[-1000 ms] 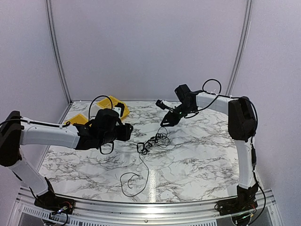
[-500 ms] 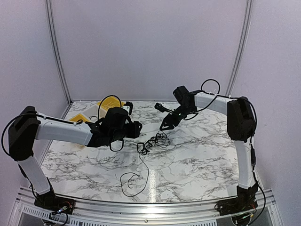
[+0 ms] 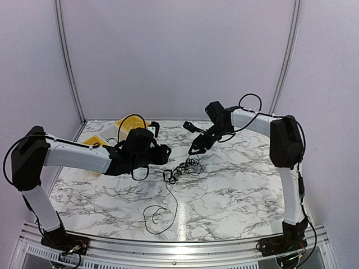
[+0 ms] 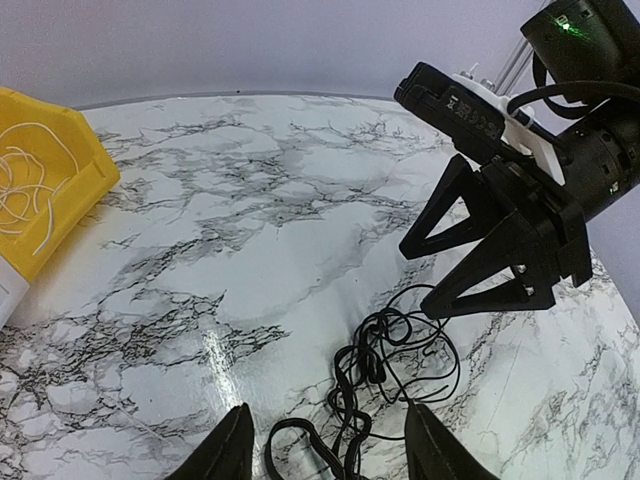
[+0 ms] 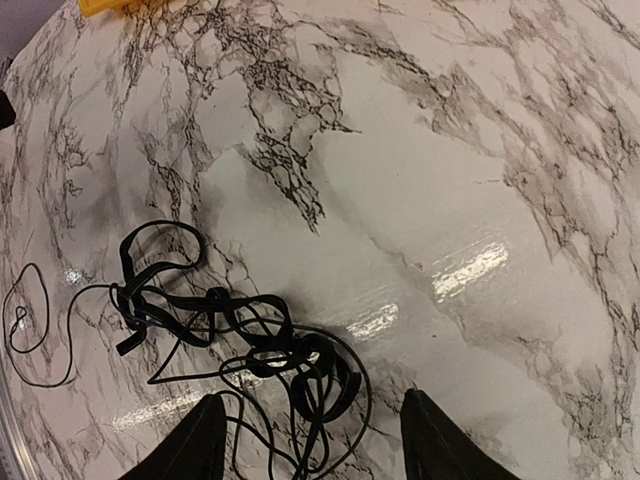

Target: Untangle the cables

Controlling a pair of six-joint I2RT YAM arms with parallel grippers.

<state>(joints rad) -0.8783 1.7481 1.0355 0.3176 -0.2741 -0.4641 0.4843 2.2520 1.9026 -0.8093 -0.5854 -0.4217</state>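
Hovering over tangled cables (image 5: 240,340) on marble table (image 5: 480,150) with left gripper (image 4: 327,412) and right gripper (image 5: 310,400), both spread, seemingly gripping nothing.

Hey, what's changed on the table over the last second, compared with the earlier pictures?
The left arm swung in from the left, bringing the open left pincer close to the cables. The right pincer barely shifted and hangs open over the far side of the clump. Nothing was taken hold of or let go. The cables lie as before.

Thin black cables (image 3: 180,169), tangled curly clump on marble table (image 3: 252,185), one strand trailing into a loop
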